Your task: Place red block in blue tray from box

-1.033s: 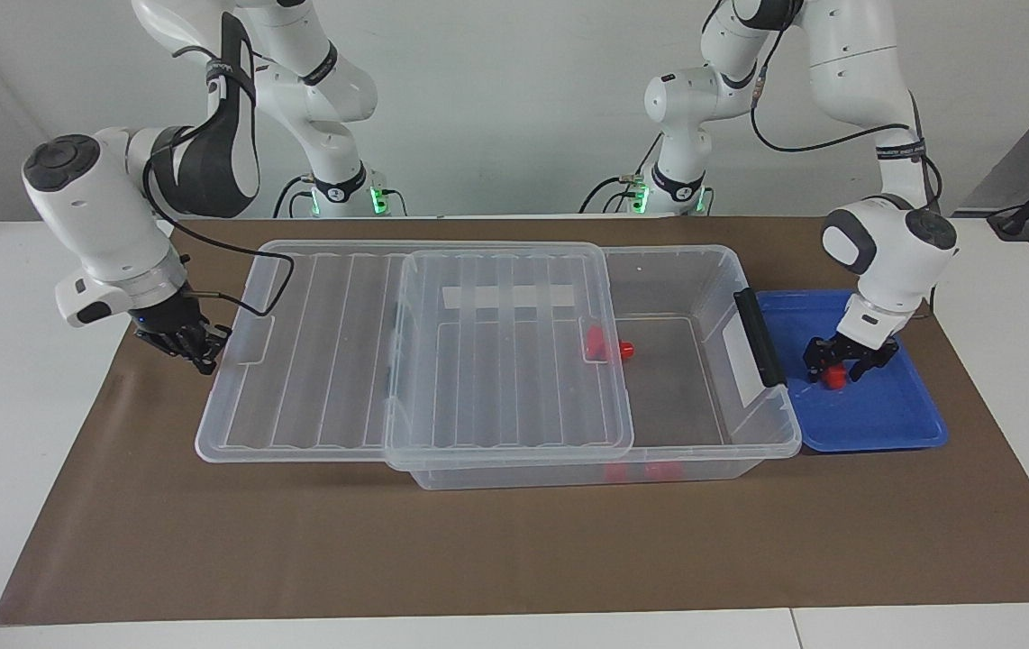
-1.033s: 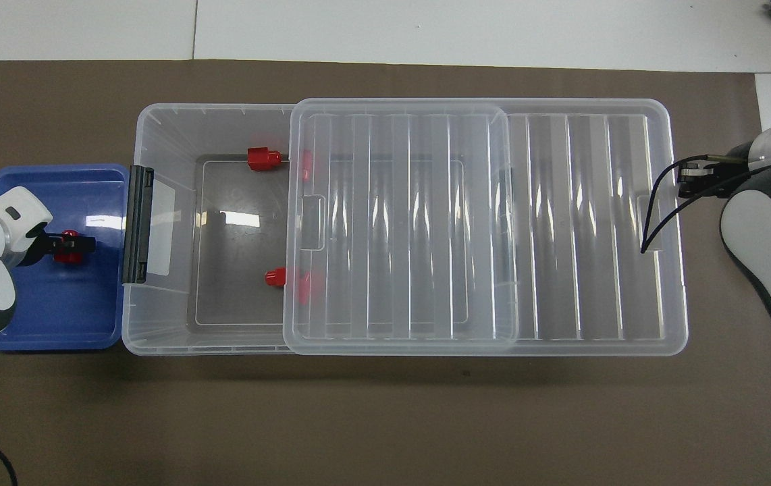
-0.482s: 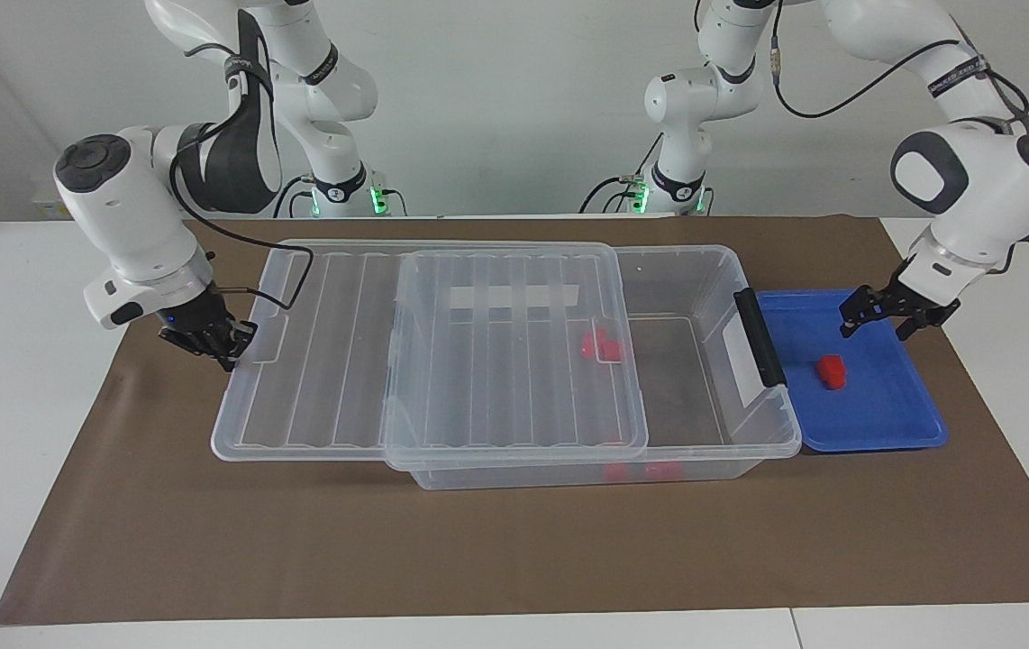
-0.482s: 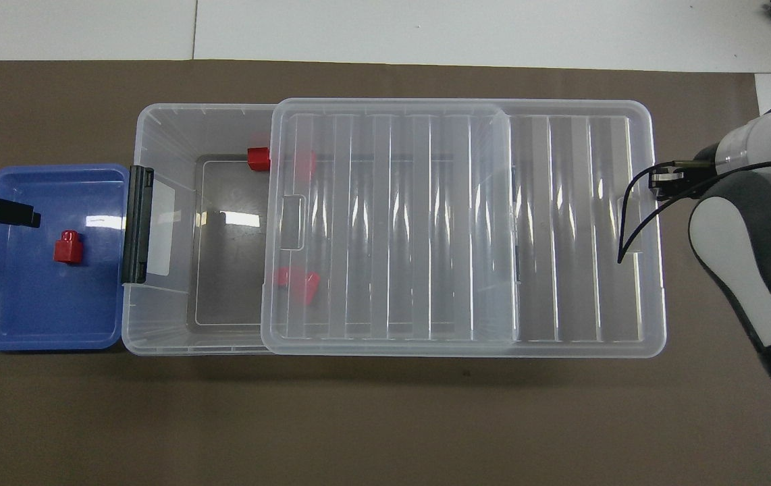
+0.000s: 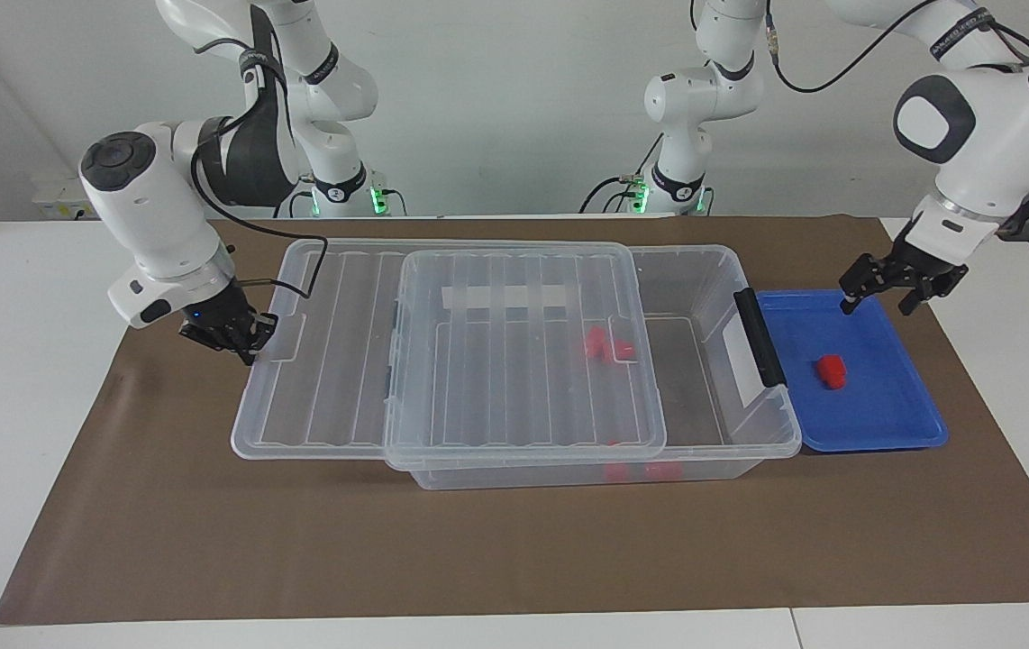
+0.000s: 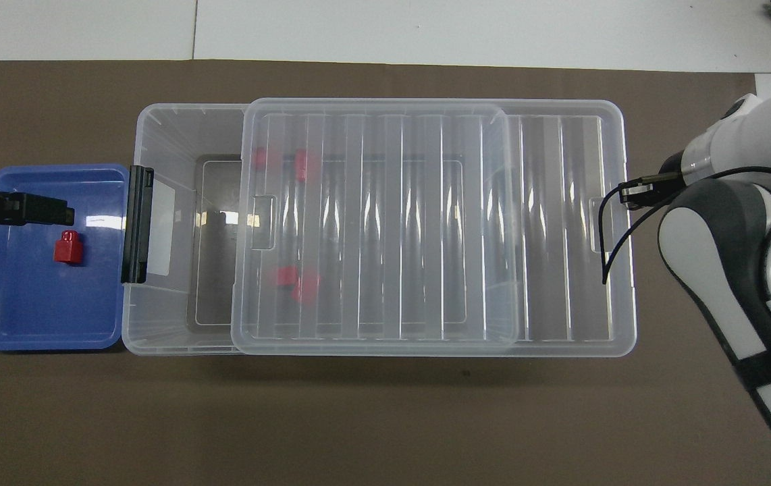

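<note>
With the small red plastic block resting in the shallow blue plastic tray and the left gripper spread empty above it, the right gripper, fingers pressed together at the ribbed clear lid's edge, should push level so the lid slides squarely over the clear plastic box.

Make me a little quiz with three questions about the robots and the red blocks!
1. True or false: the red block lies in the blue tray.
2. What is the left gripper doing? A) holding the block B) hanging open over the tray C) gripping the lid
3. Fill in: the right gripper is shut on the end of the clear ____, which partly covers the box.

Key:
1. True; nothing touches it.
2. B
3. lid
</note>
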You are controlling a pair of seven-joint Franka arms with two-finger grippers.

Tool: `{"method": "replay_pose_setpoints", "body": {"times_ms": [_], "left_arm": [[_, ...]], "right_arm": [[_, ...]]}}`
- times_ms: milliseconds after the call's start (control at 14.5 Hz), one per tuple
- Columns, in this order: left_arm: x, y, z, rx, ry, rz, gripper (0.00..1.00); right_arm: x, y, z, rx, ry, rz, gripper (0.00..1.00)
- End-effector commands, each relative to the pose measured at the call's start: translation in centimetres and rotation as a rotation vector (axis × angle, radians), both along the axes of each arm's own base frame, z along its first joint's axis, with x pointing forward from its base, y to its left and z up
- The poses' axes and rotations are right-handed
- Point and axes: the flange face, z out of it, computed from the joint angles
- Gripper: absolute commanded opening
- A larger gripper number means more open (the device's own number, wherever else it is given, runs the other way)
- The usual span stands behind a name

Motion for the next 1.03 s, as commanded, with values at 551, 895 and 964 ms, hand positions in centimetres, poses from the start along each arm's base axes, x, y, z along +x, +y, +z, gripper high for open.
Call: {"method": "replay_pose_setpoints", "body": {"times_ms": [551,895,964], "left_arm": [[-3.0,-4.3,6.6,0.153,0.124,-0.11,1.0],[-3.5,-3.9,5.2,0.148,0.102,-0.106,1.0],[-3.6,-4.6,5.2,0.15,0.107,-0.118,1.0]], "right_arm": [[-2.0,8.6,0.3,0.04,0.021,0.121,0.0],[-2.8,12.1,0.4,0.049,0.022,0.094,0.0],[-2.9,12.3,0.2,0.049,0.025,0.097,0.0]]}}
